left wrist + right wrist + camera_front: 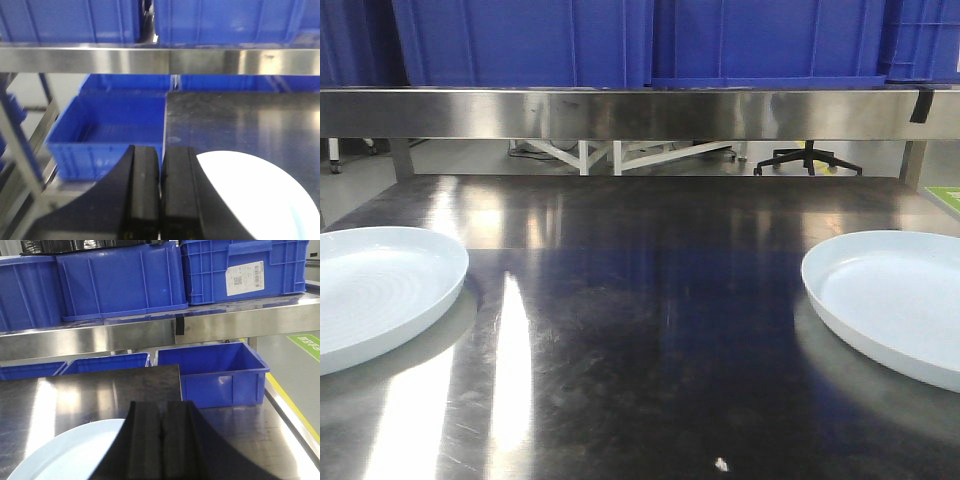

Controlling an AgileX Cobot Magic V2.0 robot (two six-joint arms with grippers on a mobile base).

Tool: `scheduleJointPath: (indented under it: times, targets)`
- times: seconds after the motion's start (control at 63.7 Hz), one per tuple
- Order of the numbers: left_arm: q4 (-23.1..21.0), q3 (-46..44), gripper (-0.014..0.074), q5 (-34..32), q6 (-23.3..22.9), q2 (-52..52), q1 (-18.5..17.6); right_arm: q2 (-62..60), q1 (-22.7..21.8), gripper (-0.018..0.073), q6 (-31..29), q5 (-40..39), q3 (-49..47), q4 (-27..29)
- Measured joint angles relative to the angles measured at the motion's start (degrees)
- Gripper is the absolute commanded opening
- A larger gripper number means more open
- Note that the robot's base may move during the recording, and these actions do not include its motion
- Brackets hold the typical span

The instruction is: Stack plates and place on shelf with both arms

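Note:
Two pale bluish-white plates lie flat on the dark steel tabletop: one plate [380,290] at the left edge, the other plate [895,300] at the right edge, far apart. Neither arm shows in the front view. In the left wrist view my left gripper [161,150] is shut and empty, hovering over the left rim of its plate [250,195]. My right gripper [162,405] is also shut with nothing held, just right of its plate [70,450]. The shelf's stainless front rail [640,113] runs across behind the table, and shows as shelf rail [160,60] and shelf rail [125,335].
Big blue crates [620,40] sit on the shelf above the rail. Lower blue crates stand off the table's ends: a crate [110,130] to the left and a crate [220,370] to the right. The steel tabletop [640,330] stretches between the plates.

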Motion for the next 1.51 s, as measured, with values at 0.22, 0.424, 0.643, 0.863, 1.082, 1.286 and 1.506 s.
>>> scheduleJointPath:
  times: [0.22,0.424,0.643,0.863,1.082,1.286,1.506]
  targets:
    - [1.1,-20.7,0.009,14.3,0.7,22.3,0.0,0.0,0.0,0.0056,0.0,0.0,0.0,0.0]
    - [0.6,-25.3,0.009,15.3,1.3,33.7,0.0,0.0,0.0,0.0056,0.0,0.0,0.0,0.0]
    - [-1.1,-25.4,0.009,14.7,1.5,35.9,0.0,0.0,0.0,0.0056,0.0,0.0,0.0,0.0]
    - [-1.9,-25.4,0.009,14.1,1.5,35.9,0.0,0.0,0.0,0.0056,0.0,0.0,0.0,0.0]
    - [-2.1,-25.4,0.009,15.2,1.5,35.9,0.0,0.0,0.0,0.0056,0.0,0.0,0.0,0.0]
    - [-2.1,-25.4,0.009,15.5,1.6,35.9,0.0,0.0,0.0,0.0056,0.0,0.0,0.0,0.0]
    - [-2.7,-25.4,0.009,14.4,1.6,35.9,0.0,0.0,0.0,0.0056,0.0,0.0,0.0,0.0]
